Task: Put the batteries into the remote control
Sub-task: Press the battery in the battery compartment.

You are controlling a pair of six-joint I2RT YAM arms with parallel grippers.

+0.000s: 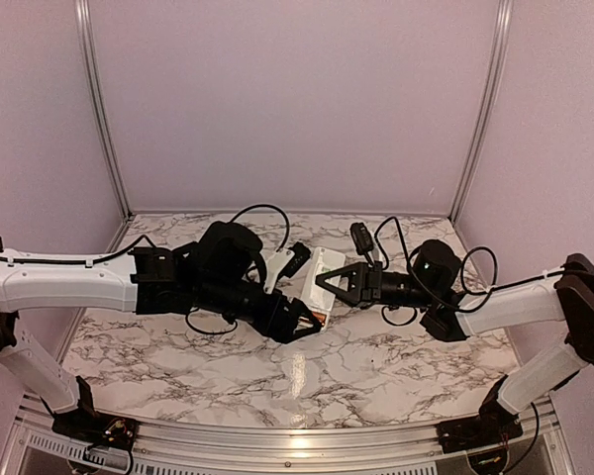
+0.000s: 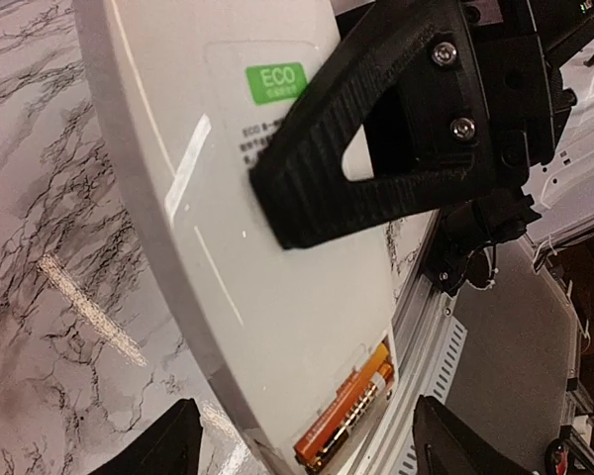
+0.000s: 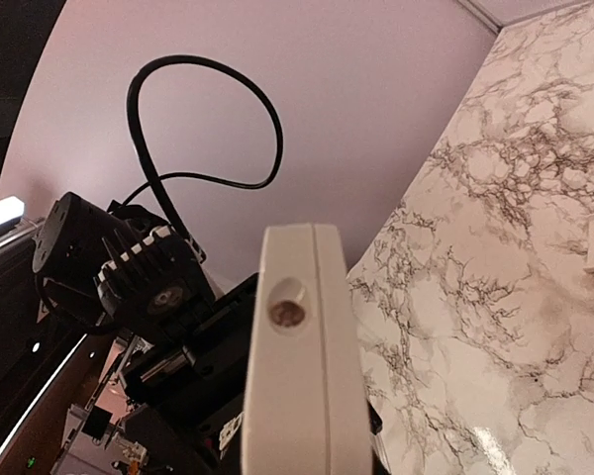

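The right claw [image 1: 322, 282] clamps the remote control [image 2: 277, 327].

Soft, even light; glare streaks the table [image 1: 299, 374] and remote [image 2: 257, 307]; the wrist views bend at their edges.

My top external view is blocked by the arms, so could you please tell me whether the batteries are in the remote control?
Observer: Yes. The left wrist view shows both batteries lying side by side, seated in one end of the remote control.
Operator: Thank you. Is there a cover over them?
Observer: No, they show bare from the back.
Operator: How is the remote held?
Observer: The right gripper is shut on it, with one ribbed black finger pressed flat on its white back beside the green ECO label.
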